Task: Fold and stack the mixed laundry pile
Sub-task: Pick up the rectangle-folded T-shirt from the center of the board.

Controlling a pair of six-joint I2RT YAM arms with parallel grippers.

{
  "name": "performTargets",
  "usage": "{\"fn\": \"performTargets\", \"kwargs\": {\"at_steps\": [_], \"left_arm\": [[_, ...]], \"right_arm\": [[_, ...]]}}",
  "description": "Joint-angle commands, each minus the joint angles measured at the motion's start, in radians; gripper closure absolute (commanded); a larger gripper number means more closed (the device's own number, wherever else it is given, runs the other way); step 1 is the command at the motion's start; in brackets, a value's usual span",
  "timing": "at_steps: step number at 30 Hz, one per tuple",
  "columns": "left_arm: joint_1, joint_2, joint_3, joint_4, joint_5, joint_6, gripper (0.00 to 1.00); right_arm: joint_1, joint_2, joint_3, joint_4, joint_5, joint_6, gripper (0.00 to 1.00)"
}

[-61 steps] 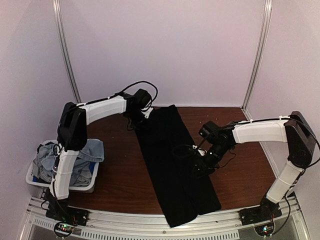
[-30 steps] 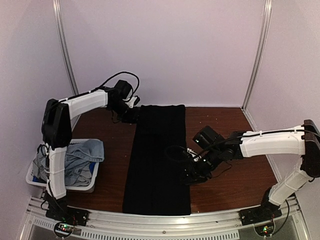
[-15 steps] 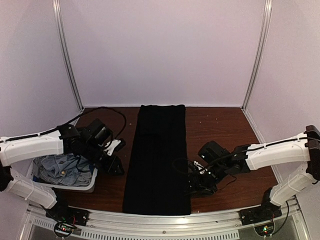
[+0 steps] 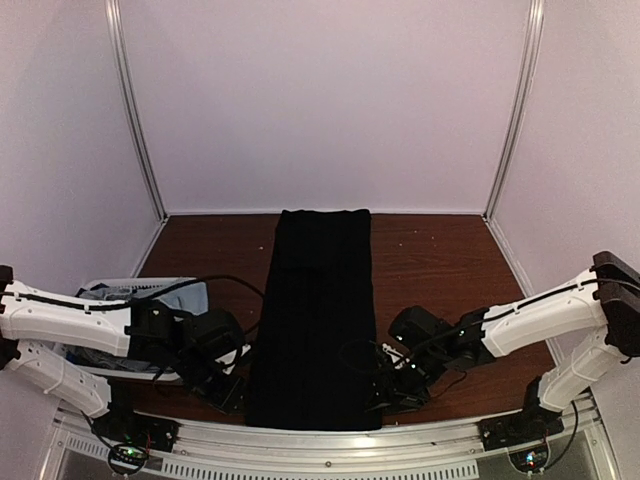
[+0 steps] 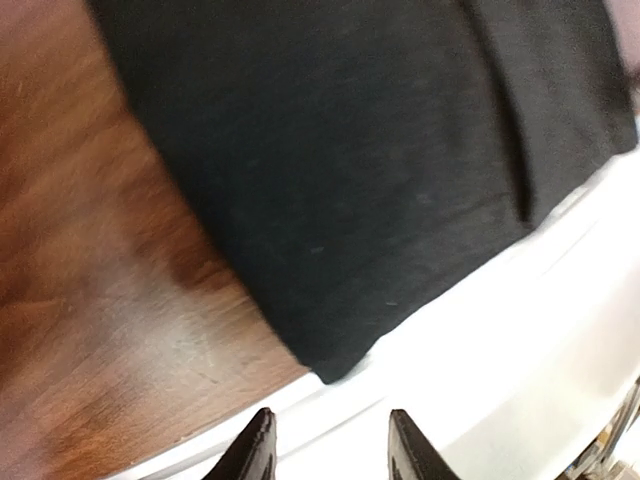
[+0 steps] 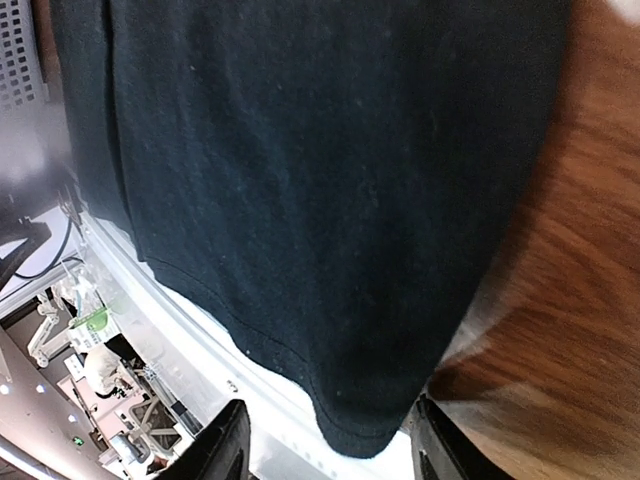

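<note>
Part-open and empty, my left gripper (image 5: 330,445) and right gripper (image 6: 328,432) hover one at each near corner of the long black garment (image 4: 315,300), which stretches lengthwise straight ahead across the brown wooden table (image 4: 440,250).

Matt cloth trousers (image 4: 318,320), glossy wood tbl (image 4: 440,260)

A dark reddish-brown wooden counter (image 4: 440,250) filled the bottom of a small booth. Pale lilac-white walls (image 4: 330,100) closed it at the back and on both sides, with slim aluminium posts (image 4: 135,110) in the two far corners. A slotted metal rail (image 4: 300,450) ran along the near edge. The light was soft and even.
</note>
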Motion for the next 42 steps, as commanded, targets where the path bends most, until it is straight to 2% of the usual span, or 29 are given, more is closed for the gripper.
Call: {"fn": "performTargets", "kwargs": {"at_steps": [1, 7, 12, 18, 20, 22, 25, 28, 37, 42], "left_arm": [[-0.002, -0.018, -0.052, 0.096, -0.005, -0.092, 0.60], [-0.002, 0.008, -0.108, 0.196, 0.038, -0.104, 0.57], [-0.002, 0.036, -0.142, 0.248, 0.046, -0.119, 0.56], [-0.002, 0.064, -0.168, 0.317, 0.051, -0.118, 0.59], [-0.002, 0.073, -0.174, 0.337, 0.052, -0.112, 0.63], [-0.002, 0.077, -0.176, 0.358, 0.054, -0.106, 0.73], [-0.002, 0.070, -0.172, 0.360, 0.060, -0.098, 0.89], [-0.002, 0.028, -0.166, 0.342, 0.056, -0.098, 1.00], [-0.005, -0.112, -0.133, 0.219, 0.088, -0.104, 1.00], [0.011, -0.081, -0.038, 0.187, 0.082, -0.072, 1.00]], "right_arm": [[0.028, 0.045, -0.027, 0.069, -0.004, 0.026, 0.46], [0.032, 0.076, -0.031, 0.090, 0.002, 0.030, 0.47], [0.032, 0.090, -0.043, 0.099, 0.004, 0.039, 0.56], [0.038, 0.092, -0.061, 0.105, 0.010, 0.049, 0.62], [0.043, 0.095, -0.064, 0.102, 0.012, 0.049, 0.66], [0.050, 0.093, -0.066, 0.102, 0.013, 0.050, 0.72], [0.056, 0.079, -0.056, 0.094, 0.021, 0.047, 0.85], [0.066, 0.056, -0.033, 0.057, 0.035, 0.034, 1.00], [0.087, -0.131, -0.064, -0.052, 0.051, 0.084, 1.00], [0.053, -0.144, 0.008, -0.119, 0.081, 0.018, 1.00]]}}
